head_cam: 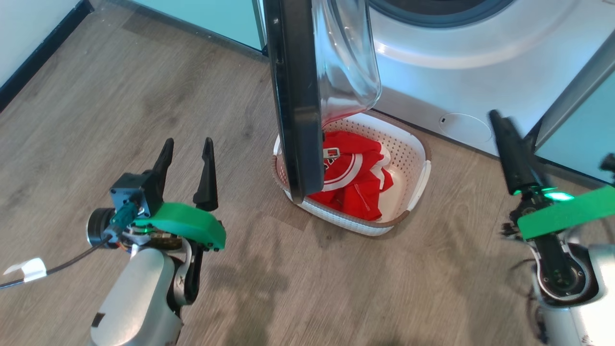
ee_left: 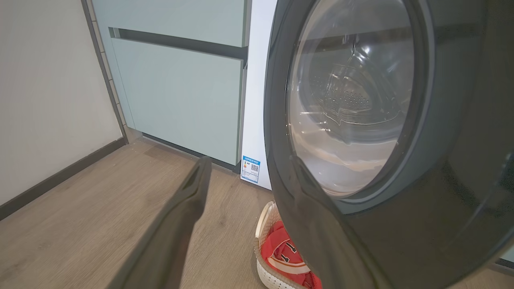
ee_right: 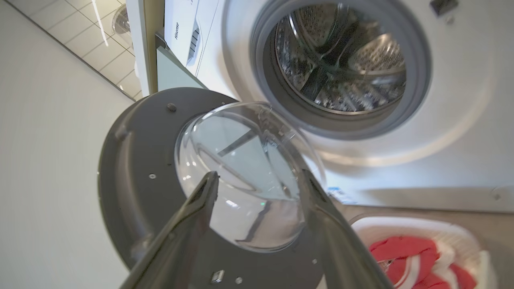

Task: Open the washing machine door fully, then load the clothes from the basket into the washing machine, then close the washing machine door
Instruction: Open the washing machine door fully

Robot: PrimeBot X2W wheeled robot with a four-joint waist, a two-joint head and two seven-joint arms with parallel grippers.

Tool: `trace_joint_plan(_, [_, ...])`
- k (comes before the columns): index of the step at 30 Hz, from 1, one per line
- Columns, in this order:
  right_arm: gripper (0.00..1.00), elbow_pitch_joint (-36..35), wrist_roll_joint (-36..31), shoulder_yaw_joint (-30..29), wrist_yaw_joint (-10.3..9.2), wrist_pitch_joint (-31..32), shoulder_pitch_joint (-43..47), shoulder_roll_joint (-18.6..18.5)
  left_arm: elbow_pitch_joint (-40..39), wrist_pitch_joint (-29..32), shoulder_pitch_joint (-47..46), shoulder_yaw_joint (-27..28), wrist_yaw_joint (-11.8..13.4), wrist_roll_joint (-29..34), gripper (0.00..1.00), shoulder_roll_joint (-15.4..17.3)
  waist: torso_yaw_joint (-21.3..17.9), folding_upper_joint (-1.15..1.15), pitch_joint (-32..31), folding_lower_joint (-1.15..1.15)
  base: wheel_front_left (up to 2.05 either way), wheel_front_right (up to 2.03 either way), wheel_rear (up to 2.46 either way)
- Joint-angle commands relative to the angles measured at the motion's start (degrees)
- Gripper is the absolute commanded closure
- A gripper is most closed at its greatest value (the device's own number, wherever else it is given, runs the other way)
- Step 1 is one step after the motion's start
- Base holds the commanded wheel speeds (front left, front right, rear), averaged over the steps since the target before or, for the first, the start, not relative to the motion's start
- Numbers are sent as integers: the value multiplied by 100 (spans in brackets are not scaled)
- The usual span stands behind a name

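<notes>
The left pincer point(head_cam: 188, 143) is seen with its two dark fingers point(head_cam: 207, 173) spread wide and nothing held between them. It is poised above the wooden floor point(head_cam: 86, 96), clear of everything. Just ahead of this pincer and to its right, the washing machine door point(head_cam: 294, 96) is found swung well out from the washing machine point(head_cam: 480, 72). From the head camera the door is viewed edge-on. Its clear glass bowl point(head_cam: 343, 57) bulges on the side turned away from the left pincer and toward the right one. In the left wrist view the glossy black rim is met close beyond the right-hand fingertip, and whether it is touched cannot be told.

The right pincer point(ee_right: 260, 176) is likewise spread, and nothing is pinched by it. Beyond its fingertips the grey inner face of the door is presented. The glass bowl is framed between the two fingers but kept apart from them. Farther beyond the tips, the grey-ringed steel drum point(ee_right: 341, 68) is exposed in the machine's white front.

The basket point(head_cam: 418, 149) is set on the floor between the two pincers, farther forward than either and close before the machine's front. The side of it nearer the left pincer is overhung by the door's lower edge. The clothes point(head_cam: 355, 187), red with white bands, are heaped inside it. They are well apart from both pincers.
</notes>
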Motion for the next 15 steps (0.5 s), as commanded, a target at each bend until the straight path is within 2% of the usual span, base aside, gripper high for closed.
trace_joint_plan(1, [0,-151,-478,154,3,-329,-177,-197,-184,-36,-179,259,63,-32,0,160,-12,0,-8,0,0,0,0])
trace_joint_plan(7, [0,230,-2421,338,3,-1490,-390,-472,-223,-27,-165,260,90,-47,0,199,-60,0,-41,0,0,0,0])
trace_joint_plan(11, [0,561,-3548,319,3,-1754,-488,-467,-247,-17,-149,251,108,-51,0,222,-77,0,-53,0,0,0,0])
trace_joint_plan(15, [0,922,-4232,277,3,-1840,-507,-371,-265,-8,-138,230,113,-68,0,223,-71,0,-63,0,0,0,0])
